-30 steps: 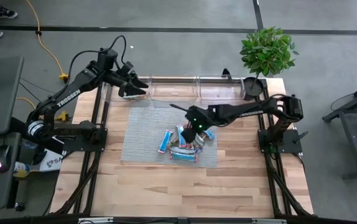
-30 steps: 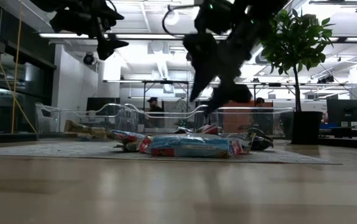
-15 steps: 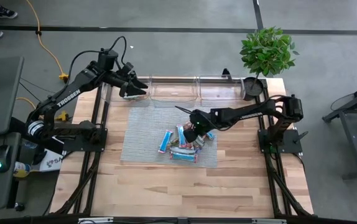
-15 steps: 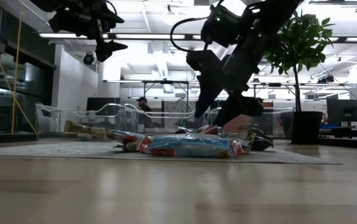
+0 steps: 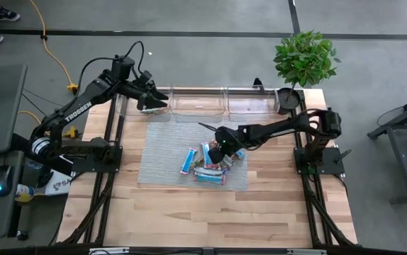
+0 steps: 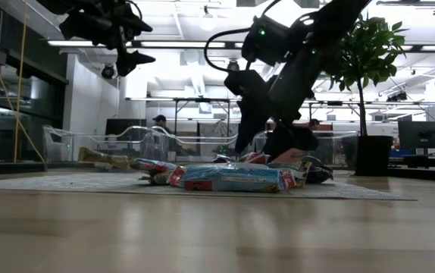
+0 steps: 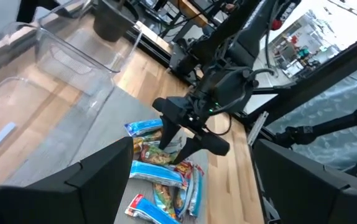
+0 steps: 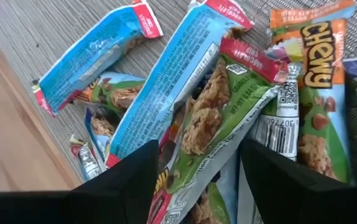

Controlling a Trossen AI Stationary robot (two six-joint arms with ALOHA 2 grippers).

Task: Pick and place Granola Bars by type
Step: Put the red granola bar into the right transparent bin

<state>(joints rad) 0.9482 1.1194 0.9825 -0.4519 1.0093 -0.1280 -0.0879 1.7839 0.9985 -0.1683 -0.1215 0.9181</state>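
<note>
Right gripper (image 5: 218, 151) is held open, low over the bars (image 5: 207, 161) piled on the mat (image 5: 161, 152); a green-wrapped bar (image 8: 209, 118) lies between its fingers. Left gripper (image 5: 149, 101) is parked open over the far-left bin (image 5: 122, 106).

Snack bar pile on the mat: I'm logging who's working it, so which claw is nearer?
Right. The right claw hangs open right over the snack bar pile; the left claw waits open above the clear bins at the table's far edge.
</note>
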